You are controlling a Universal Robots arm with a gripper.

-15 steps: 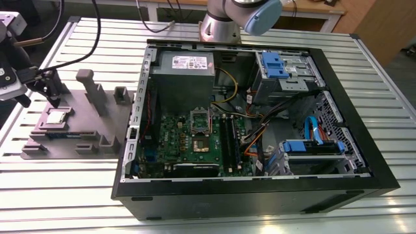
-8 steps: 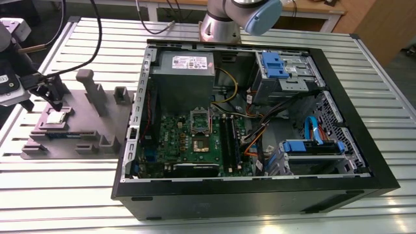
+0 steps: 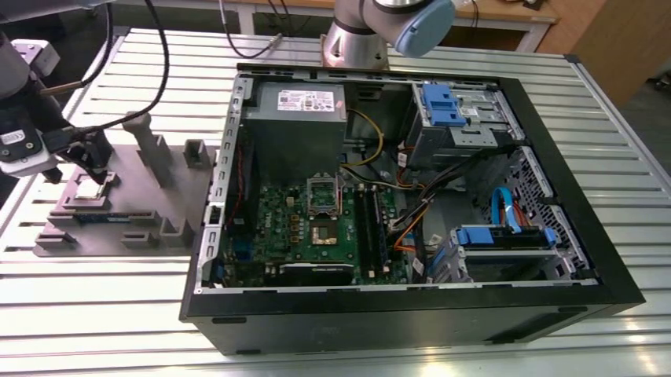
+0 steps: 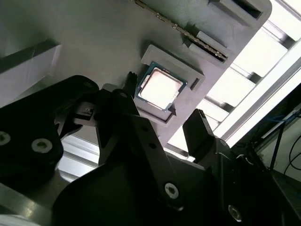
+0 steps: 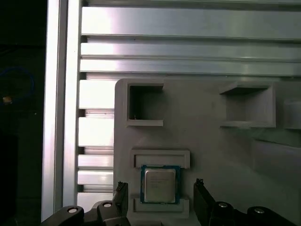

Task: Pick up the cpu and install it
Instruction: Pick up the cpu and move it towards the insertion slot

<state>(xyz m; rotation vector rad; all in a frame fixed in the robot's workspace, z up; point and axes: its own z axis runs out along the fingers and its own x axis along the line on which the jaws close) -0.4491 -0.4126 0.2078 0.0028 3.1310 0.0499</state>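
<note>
Cpu point(image 5: 160, 184) lies nested in a pocket of the grey fixture point(image 5: 211, 155), so we hold our gripper point(image 5: 160, 185) spread wide, straddling it.

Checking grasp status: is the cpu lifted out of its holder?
No, in the first wrist view the cpu lies in a recess of the grey holder, fingers open beside it.

Cpu point(image 5: 160, 185) was silver with a teal rim, tray point(image 5: 211, 141) matte grey, gripper point(image 5: 160, 187) black, table point(image 5: 188, 47) ribbed silver, motherboard point(image 3: 278, 216) green, drive brackets point(image 3: 438, 102) blue.
</note>
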